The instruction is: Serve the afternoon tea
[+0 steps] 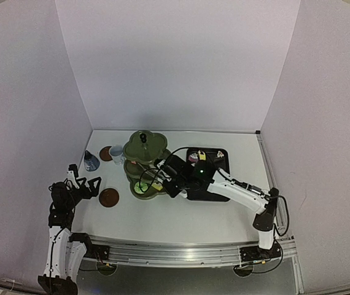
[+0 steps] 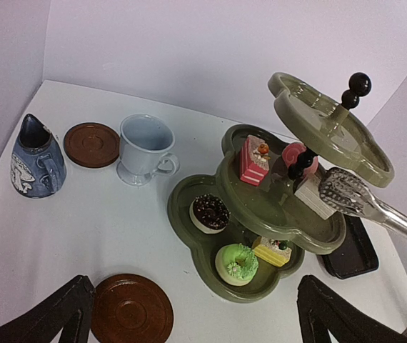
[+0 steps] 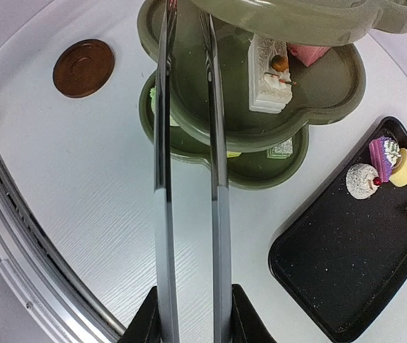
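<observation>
Nearest the lens in the right wrist view, the right gripper (image 3: 193,321) is clamping the tongs (image 3: 220,214), whose two blades are running close together toward the stand (image 3: 332,96). In the left wrist view the head of the tongs is lying against a white cake (image 2: 310,198) on the middle tier; whether the blades are pinching it or merely touching it cannot be told. A pink slice (image 2: 253,161) and a pink roll (image 2: 294,156) are sitting on that same tier. A chocolate cake (image 2: 209,212), a green cake (image 2: 236,262) and a yellow cake (image 2: 271,250) are occupying the bottom tier, while the top tier is standing bare.

On the black tray (image 3: 332,271) a powdered round cake, a purple cake and a yellow cake (image 3: 393,161) are waiting, with a dark piece showing at the frame edge.

The left gripper (image 2: 196,325) is hanging fully spread and empty near the front coaster (image 2: 132,311). The mug (image 2: 145,148) is standing on the bare table just beside the far coaster (image 2: 91,144), with the pot (image 2: 36,157) on the coaster's other side.

By these signs, the stand is being loaded and is more than half filled, while the setting of mug and pot on coasters is not yet begun.
</observation>
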You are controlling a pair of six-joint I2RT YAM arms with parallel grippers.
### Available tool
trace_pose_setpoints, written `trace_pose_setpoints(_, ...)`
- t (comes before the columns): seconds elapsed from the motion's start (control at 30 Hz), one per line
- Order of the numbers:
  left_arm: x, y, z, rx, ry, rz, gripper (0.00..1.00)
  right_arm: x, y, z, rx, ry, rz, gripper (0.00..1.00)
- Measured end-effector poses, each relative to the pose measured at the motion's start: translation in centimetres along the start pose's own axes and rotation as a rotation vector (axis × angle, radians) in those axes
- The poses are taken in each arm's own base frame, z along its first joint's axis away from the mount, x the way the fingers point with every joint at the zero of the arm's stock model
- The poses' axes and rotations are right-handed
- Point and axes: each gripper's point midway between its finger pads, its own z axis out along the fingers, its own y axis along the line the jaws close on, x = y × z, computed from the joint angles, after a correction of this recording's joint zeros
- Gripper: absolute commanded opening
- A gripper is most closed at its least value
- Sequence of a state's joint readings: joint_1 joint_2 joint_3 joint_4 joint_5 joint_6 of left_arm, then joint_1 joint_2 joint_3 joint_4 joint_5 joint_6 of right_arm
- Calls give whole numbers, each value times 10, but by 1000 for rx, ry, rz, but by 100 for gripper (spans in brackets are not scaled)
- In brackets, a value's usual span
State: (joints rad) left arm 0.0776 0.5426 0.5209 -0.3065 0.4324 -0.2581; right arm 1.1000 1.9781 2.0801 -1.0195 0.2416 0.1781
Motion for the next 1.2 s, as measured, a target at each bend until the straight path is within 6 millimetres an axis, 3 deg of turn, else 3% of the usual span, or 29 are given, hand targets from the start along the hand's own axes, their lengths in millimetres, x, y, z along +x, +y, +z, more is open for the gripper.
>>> trace_pose_setpoints(0.57,2,1,2,-2,9,-4,100,36,-9,-66,-71,-15,51,24)
trace_pose_setpoints(0.77,2,1,2,-2,9,-4,100,58,-18,-73,-63,5,89,24)
trace_pose_setpoints(0.97,2,2,3,-3,14,-6,100,78,-42,-75,-20,34,153,24)
trace_pose_setpoints(1.2,3,2,3,-3,14,-6,100,92,-98,-70,96,56,277,24)
